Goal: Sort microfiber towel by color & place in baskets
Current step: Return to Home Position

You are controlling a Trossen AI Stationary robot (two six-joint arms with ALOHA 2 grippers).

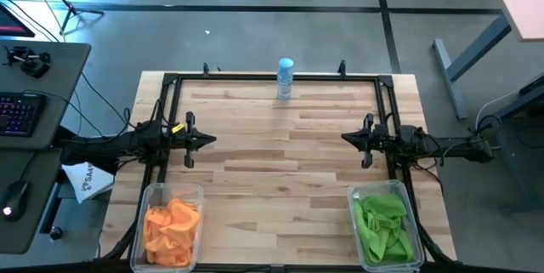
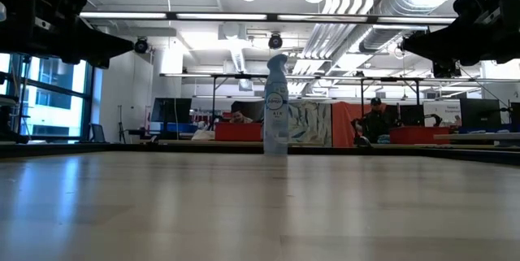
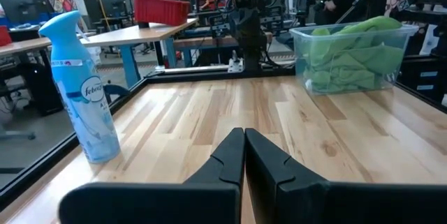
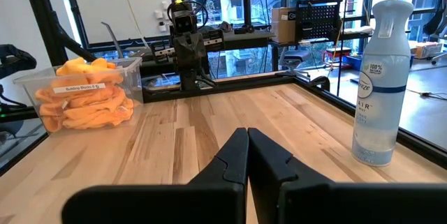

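Several orange microfiber towels (image 1: 171,223) lie heaped in the clear basket (image 1: 150,196) at the table's near left corner. Several green towels (image 1: 380,220) fill the other clear basket (image 1: 411,247) at the near right corner. My left gripper (image 1: 211,139) is shut and level at the table's left side, holding nothing. My right gripper (image 1: 346,138) is shut and level at the right side, also holding nothing. In the wrist views each gripper (image 3: 244,142) (image 4: 247,140) points across the bare wood toward the opposite arm.
A white-and-blue spray bottle (image 1: 284,79) stands upright at the middle of the far edge. A black metal frame (image 1: 272,78) runs round the tabletop. The wooden surface between the arms is bare. A desk with a keyboard (image 1: 19,112) stands off the table's left.
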